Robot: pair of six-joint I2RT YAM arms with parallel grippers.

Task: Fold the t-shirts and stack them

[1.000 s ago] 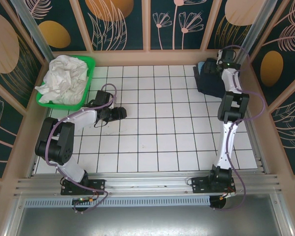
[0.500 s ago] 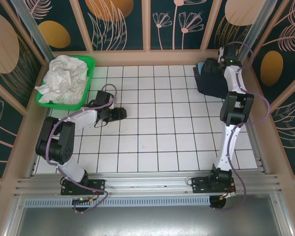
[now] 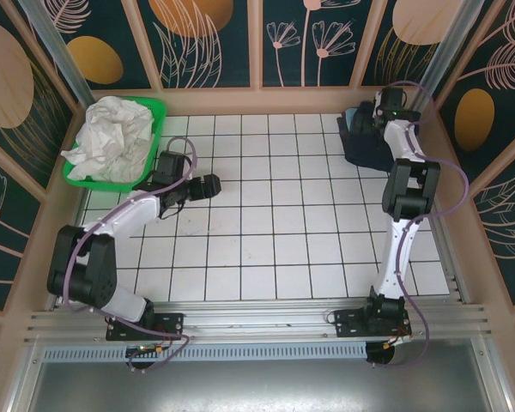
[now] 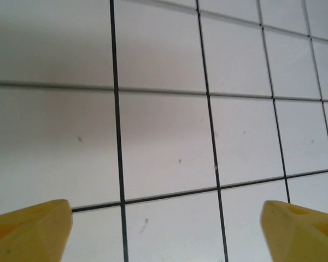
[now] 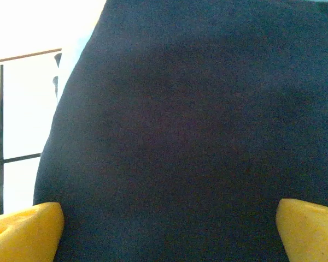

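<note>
A folded dark navy t-shirt (image 3: 371,146) lies at the table's far right, with a light blue edge (image 3: 344,127) showing under it on its left side. My right gripper (image 3: 366,117) hovers just above it, open. In the right wrist view the navy t-shirt (image 5: 197,125) spreads under my right gripper (image 5: 167,234), whose yellow fingertips (image 5: 24,232) stand wide apart with nothing clamped. Crumpled white t-shirts (image 3: 112,137) fill the green basket (image 3: 157,112). My left gripper (image 3: 211,185) is open over bare tiles, its fingertips (image 4: 30,232) far apart around nothing; my left gripper (image 4: 167,234) sits above a grid line.
The white tiled table (image 3: 266,232) stretches between the two arms. The green basket stands at the far left corner, close to the left arm's forearm (image 3: 137,206). Wooden rails and patterned walls (image 3: 257,43) close in the back and sides.
My left arm has stretched and swung its gripper a little farther from the base, and its jaws have opened wider. My right gripper has shifted slightly over the navy t-shirt.
</note>
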